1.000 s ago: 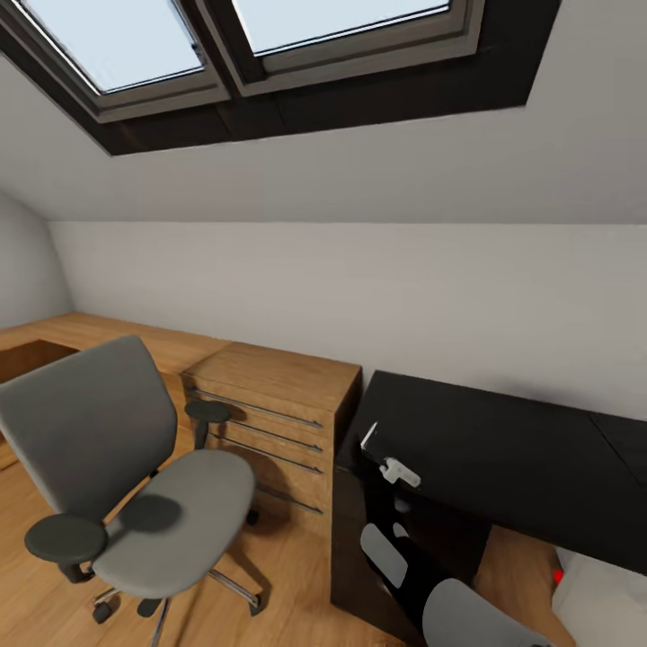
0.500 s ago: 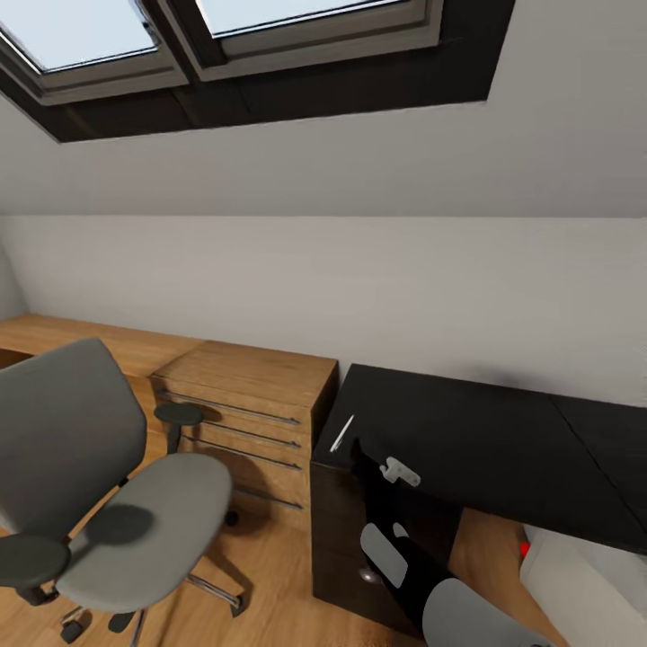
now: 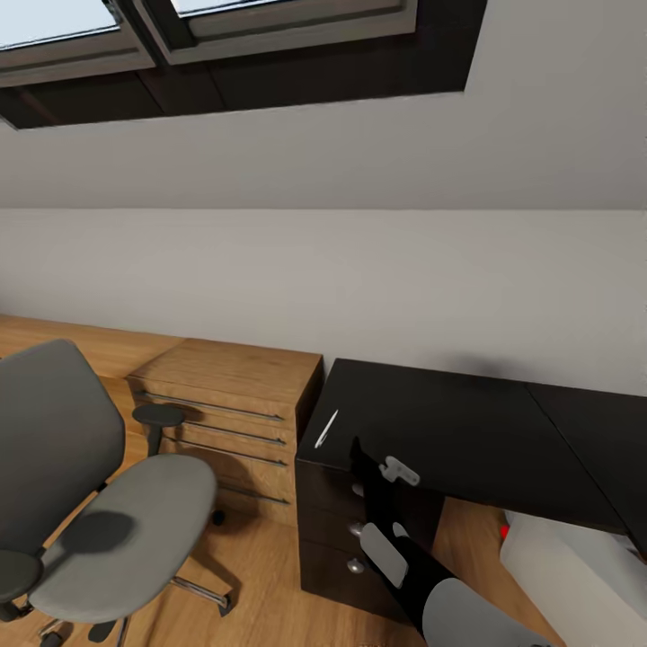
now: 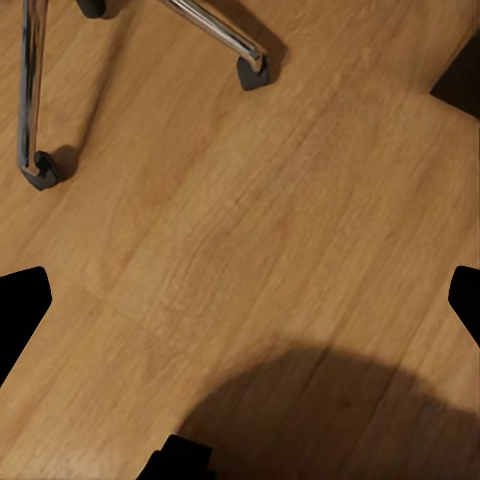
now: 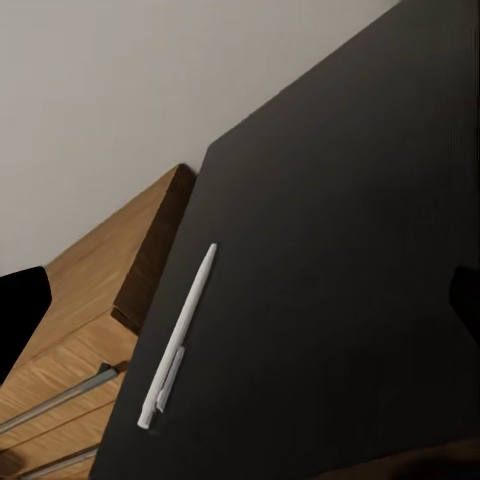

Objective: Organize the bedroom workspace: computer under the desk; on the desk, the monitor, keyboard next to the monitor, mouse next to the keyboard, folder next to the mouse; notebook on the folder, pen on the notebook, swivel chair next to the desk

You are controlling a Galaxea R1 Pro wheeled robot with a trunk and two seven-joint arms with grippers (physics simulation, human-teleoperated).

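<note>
Glossy black desk (image 3: pixel 476 431) top is nearly bare: just the white pen (image 3: pixel 325 429) lying flat near the corner closest to the light wood drawer cabinet (image 3: pixel 229 404). No monitor, keyboard, mouse, folder or notebook on the stretch of desk in view. White boxy thing (image 3: pixel 575 575) with a red spot sits on the floor under the desk, far right; prob the computer, can't confirm.

Swivel chair (image 3: pixel 99 503) is left of the cabinet, well apart from the desk. Seat is bare, no folder on it.

R arm (image 3: pixel 395 530) is raised in front of the desk's drawer unit. R wrist cam looks along the top at the pen (image 5: pixel 180 335), which lies loose with nothing touching it. R gripper: dark finger edges at far sides of the wrist frame, so jaws spread, nothing between. L wrist cam looks down on wood floor (image 4: pixel 260 230) and the chair's chrome legs w/ casters (image 4: pixel 250 70); L fingers likewise at the frame edges, spread and empty.

Step, imo: approach for the pen pickup w/ R arm. But pen goes last, on top of notebook on folder, and neither is on the desk in these frames.

Next: bring R gripper over the pen mid-shaft, jaws across its length, come down to the top. Thin and flat on a slick surface, so slip risk.
</note>
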